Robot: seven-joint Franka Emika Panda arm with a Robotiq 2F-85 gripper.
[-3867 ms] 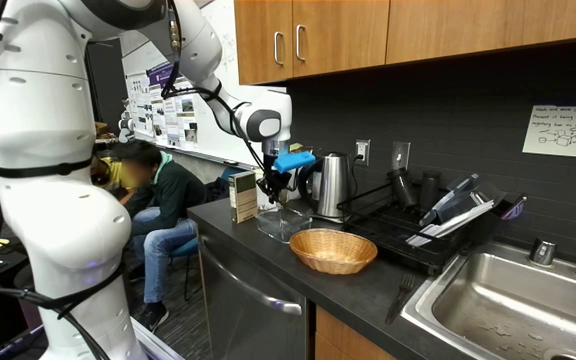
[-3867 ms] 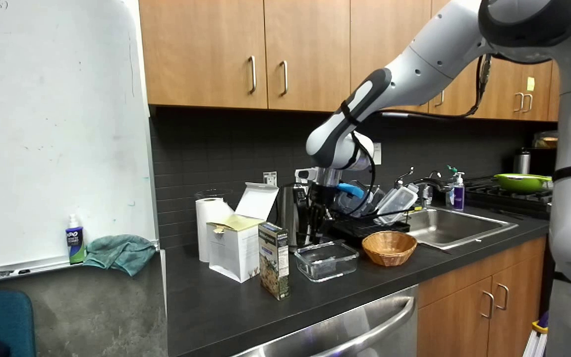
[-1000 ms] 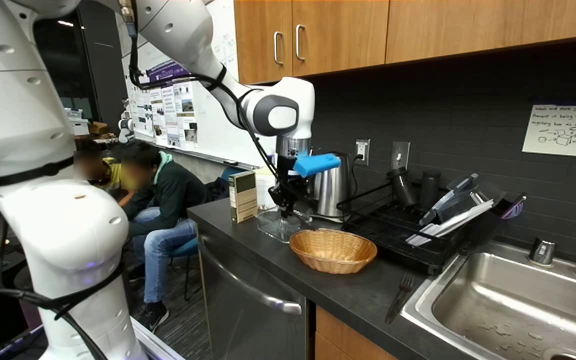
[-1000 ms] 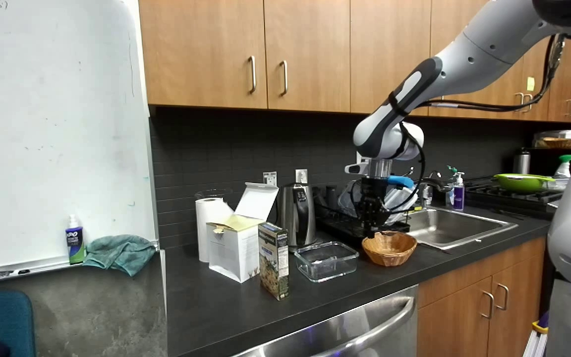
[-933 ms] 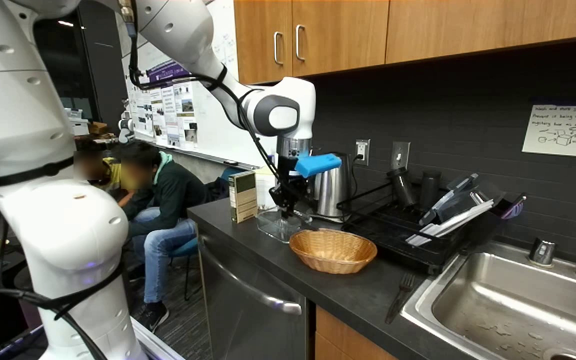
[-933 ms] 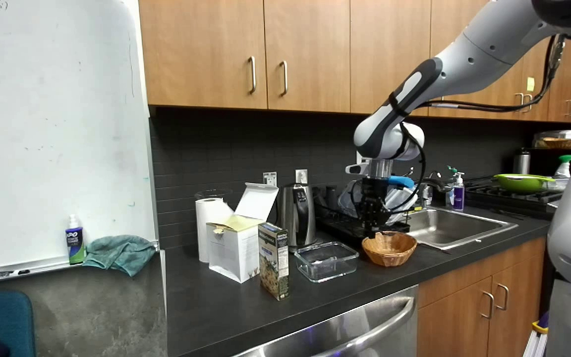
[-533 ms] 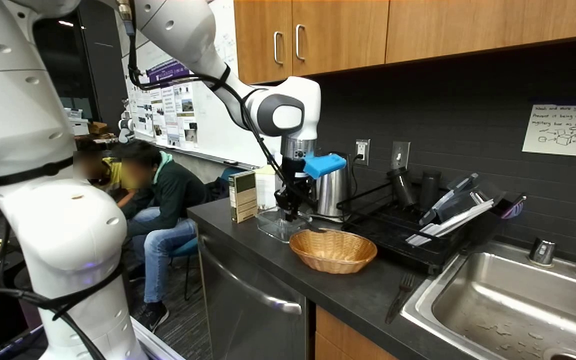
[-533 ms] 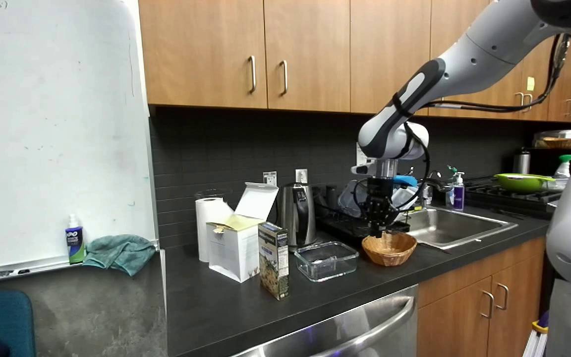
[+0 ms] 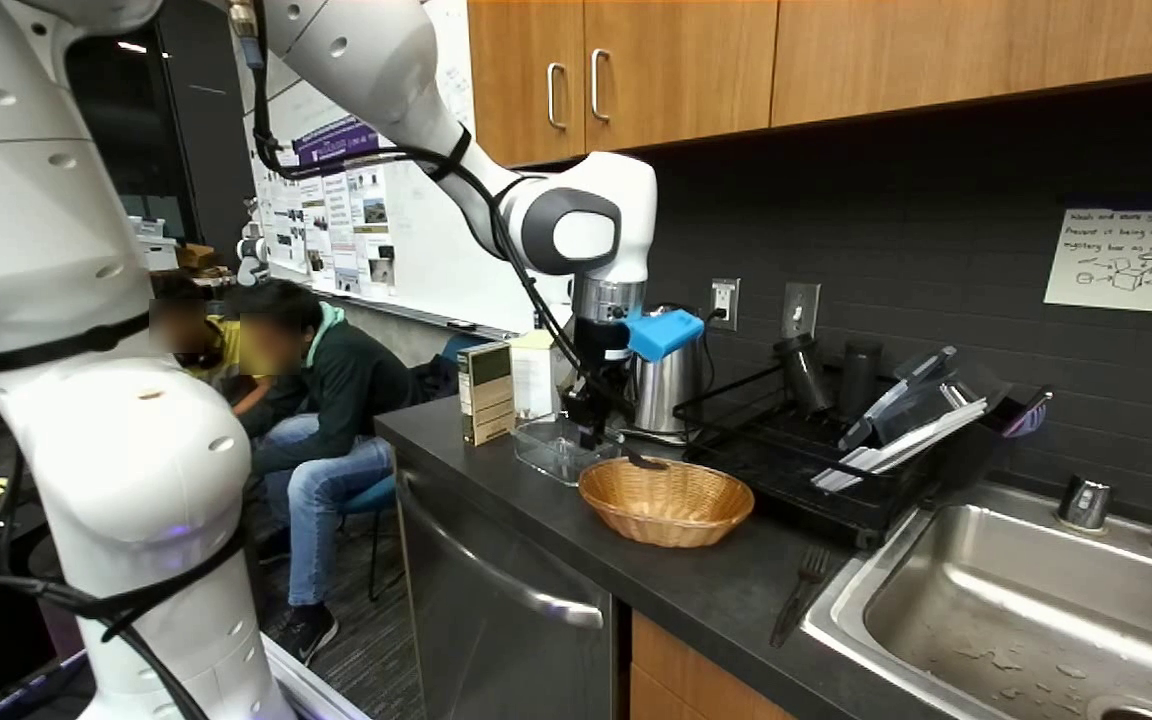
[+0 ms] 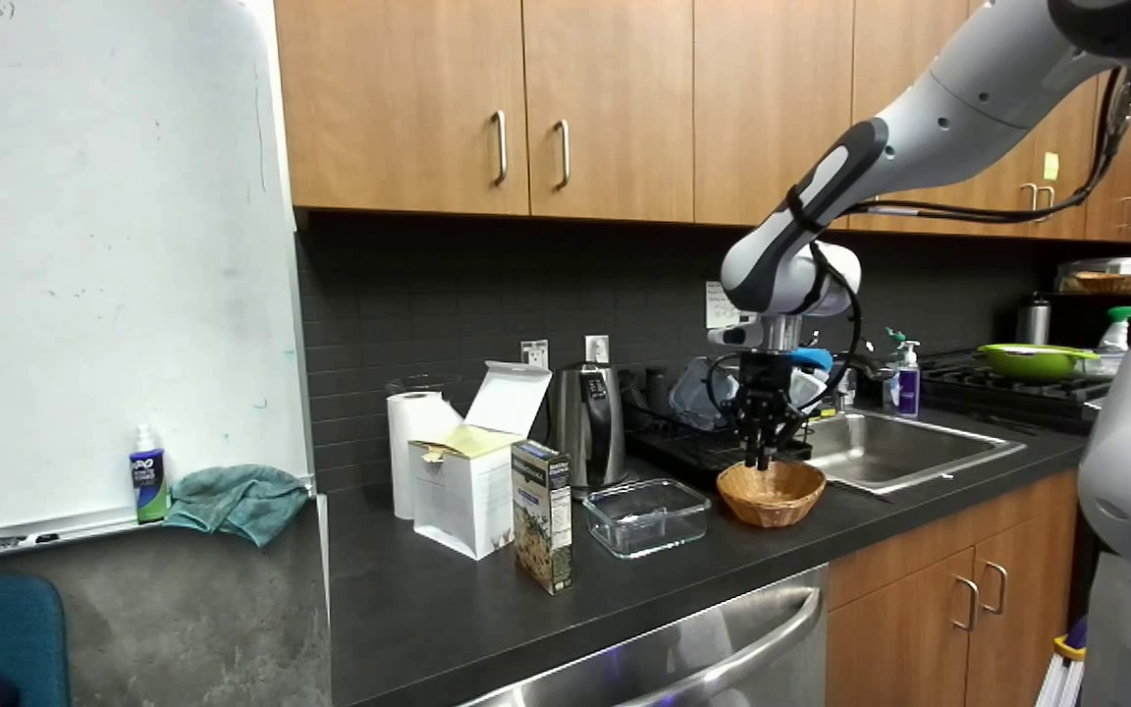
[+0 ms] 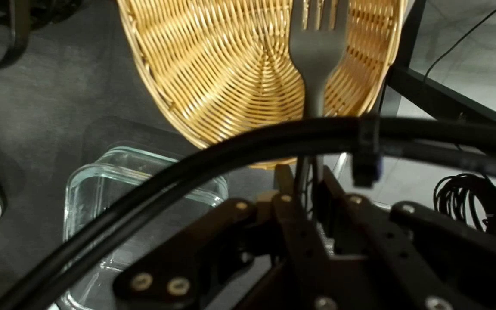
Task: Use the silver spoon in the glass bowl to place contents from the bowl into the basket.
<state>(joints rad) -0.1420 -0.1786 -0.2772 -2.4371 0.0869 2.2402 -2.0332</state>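
Sported rounded white casings and black cables at frame left in an exterior view, a blue block mid-frame; bared silver screws on the black gripper low in wrist view.

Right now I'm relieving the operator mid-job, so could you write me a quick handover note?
Gripper: shut on a four-tined metal fork.
Wicker basket: under the fork's head in the wrist view; no contents show in its visible part.
Rectangular glass container: on the counter beside the basket, contents unclear.
Done: fork gripped, held at the basket.
Left: probably the transfer itself.
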